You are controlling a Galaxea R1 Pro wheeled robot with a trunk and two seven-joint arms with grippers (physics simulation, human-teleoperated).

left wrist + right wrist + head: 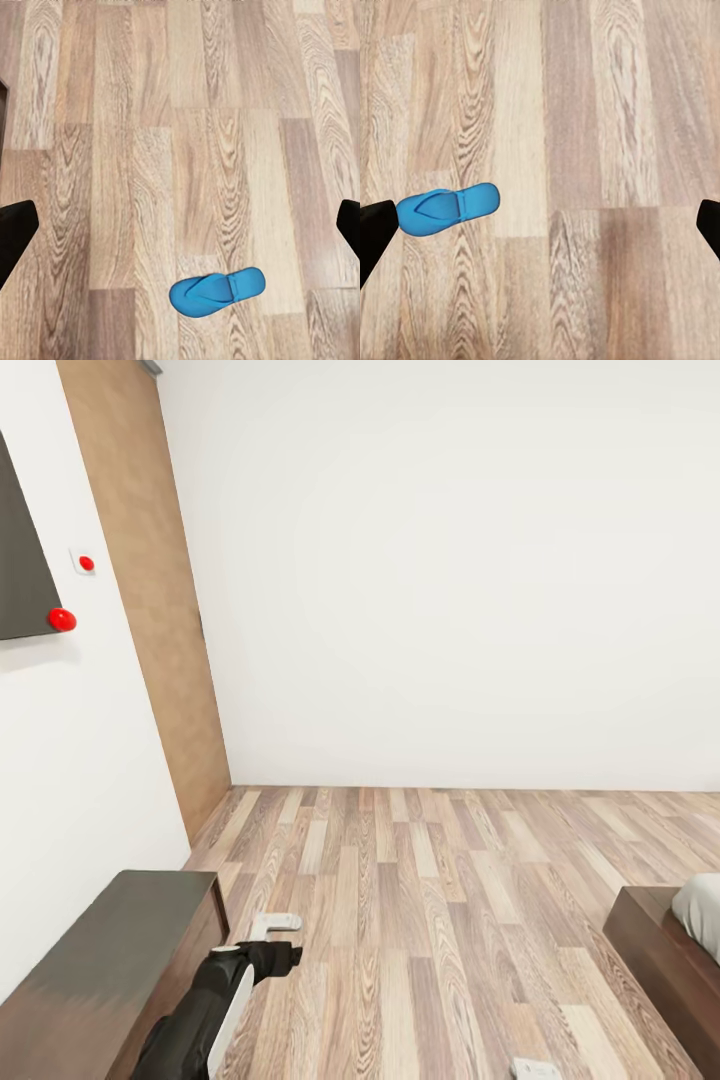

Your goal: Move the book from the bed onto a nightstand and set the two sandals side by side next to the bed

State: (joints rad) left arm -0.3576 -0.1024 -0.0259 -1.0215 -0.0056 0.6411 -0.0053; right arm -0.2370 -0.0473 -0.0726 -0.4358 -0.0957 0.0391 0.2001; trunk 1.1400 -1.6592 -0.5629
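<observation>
Blue sandal [217, 290] flat on floor [420, 920] below both wide-spread, empty jaws, long axis crossways to fingers; nearer arm unclear

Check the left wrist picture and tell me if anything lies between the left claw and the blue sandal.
Nothing visible does. The blue sandal lies alone on the wood-plank floor, with only bare planks between it and the open left claw, whose dark fingertips show at both edges.
</observation>
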